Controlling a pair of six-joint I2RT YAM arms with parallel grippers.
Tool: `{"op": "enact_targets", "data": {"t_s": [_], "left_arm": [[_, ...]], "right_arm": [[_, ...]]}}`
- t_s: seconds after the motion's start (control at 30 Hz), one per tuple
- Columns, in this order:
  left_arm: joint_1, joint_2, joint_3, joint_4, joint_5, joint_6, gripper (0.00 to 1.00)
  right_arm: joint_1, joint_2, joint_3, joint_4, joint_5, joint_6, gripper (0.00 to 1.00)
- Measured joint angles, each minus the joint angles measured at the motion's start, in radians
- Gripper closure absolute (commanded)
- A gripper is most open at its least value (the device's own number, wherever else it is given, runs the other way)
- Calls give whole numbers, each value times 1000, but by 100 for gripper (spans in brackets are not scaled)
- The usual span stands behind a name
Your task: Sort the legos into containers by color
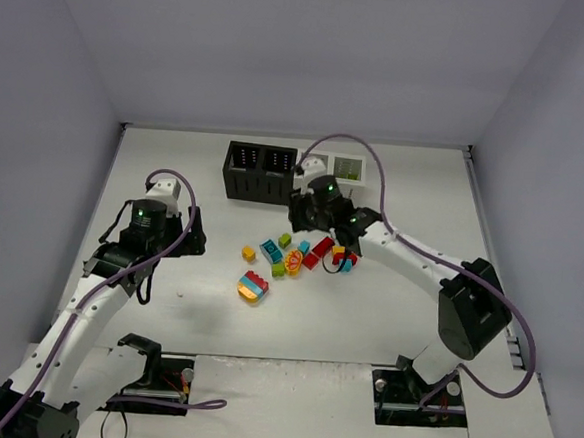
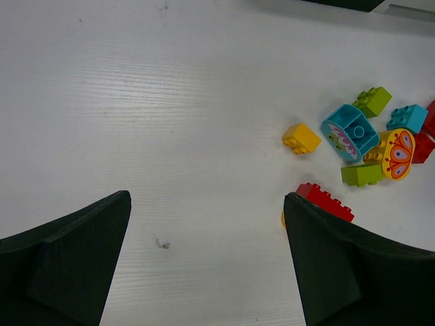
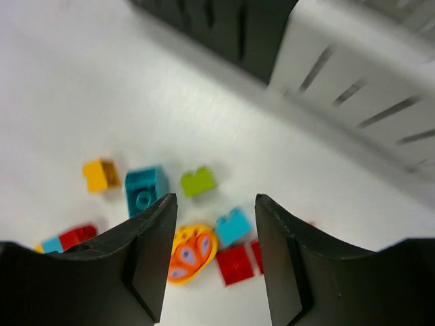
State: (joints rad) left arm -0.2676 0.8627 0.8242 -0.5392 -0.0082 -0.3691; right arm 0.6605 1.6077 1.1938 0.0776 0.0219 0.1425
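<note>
left gripper (image 2: 207, 198): jaws wide open, empty, over bare table (image 2: 170, 102), with the legos (image 1: 271, 251) to its right. right gripper (image 3: 214, 204): jaws parted, nothing between them, hanging over the orange butterfly-printed piece (image 3: 190, 252). the legos lie scattered on the table, near the front of the containers (image 1: 260, 173).

White table (image 1: 314, 333), pale grey walls (image 1: 284, 48)

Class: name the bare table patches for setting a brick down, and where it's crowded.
Bare: between the left pincer and the yellow brick; near strip between stacked clump and arm bases. Crowded: loose bricks before the black bins, under the right pincer.
</note>
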Motion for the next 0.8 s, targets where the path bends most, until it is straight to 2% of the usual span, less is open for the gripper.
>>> {"op": "enact_targets", "data": {"t_s": [0.2,0.4,0.8], "left_arm": [[0,0,0,0,-8,1,13],[0,0,0,0,-11,1,13],[0,-3,0,0,-10,1,13]], "right_arm": [[148,29,-173,-29,-12,30,52],[255,65,-192,-13,-14,37,49],[290,173,-159,29,34,4,44]]}}
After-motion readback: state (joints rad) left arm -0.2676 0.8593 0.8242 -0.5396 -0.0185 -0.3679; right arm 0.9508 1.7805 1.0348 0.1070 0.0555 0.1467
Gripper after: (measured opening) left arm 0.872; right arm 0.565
